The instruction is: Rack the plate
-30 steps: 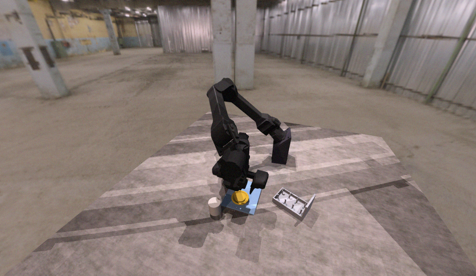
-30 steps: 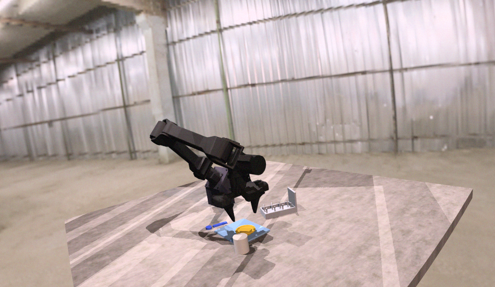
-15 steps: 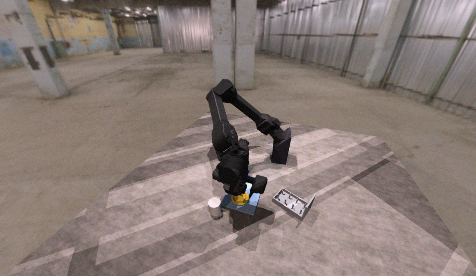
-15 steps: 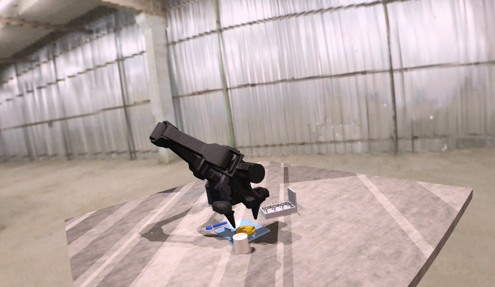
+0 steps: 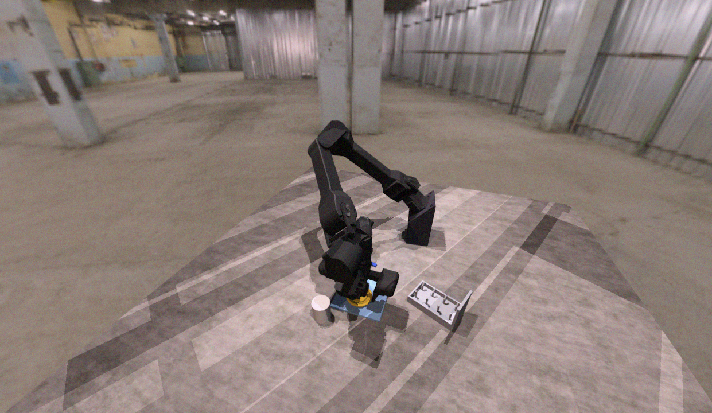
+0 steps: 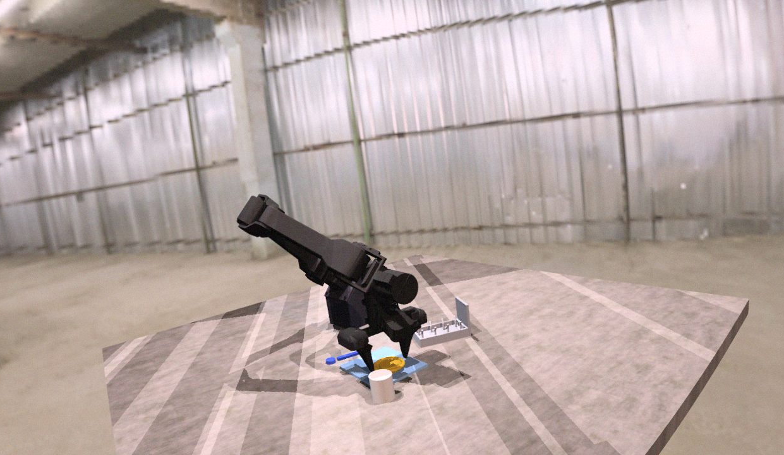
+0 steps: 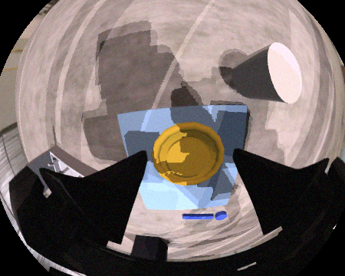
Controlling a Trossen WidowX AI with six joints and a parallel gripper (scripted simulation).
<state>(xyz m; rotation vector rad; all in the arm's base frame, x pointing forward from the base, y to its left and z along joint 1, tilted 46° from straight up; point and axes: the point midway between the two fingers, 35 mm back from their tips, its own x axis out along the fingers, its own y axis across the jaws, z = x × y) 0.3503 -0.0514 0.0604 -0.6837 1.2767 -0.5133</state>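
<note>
The yellow plate [image 5: 360,300] [image 6: 390,363] [image 7: 189,153] lies flat on a light blue mat [image 5: 374,311] [image 6: 418,364] [image 7: 162,199]. My gripper [image 6: 386,362] [image 7: 191,155] is open and points straight down just above the plate, one fingertip on each side of it; the plate is between the fingers, not yet gripped. In the top view the wrist hides the fingers and most of the plate. The grey dish rack [image 5: 436,304] [image 6: 442,330] [image 7: 52,161] with its short upright pegs and one tall end wall stands on the table to the right of the mat, empty.
A white cylindrical cup [image 5: 321,310] [image 6: 381,385] [image 7: 285,73] stands close beside the mat, on the side away from the rack. A small blue spoon [image 6: 340,357] [image 7: 203,216] lies by the mat's edge towards the arm's base [image 5: 419,221].
</note>
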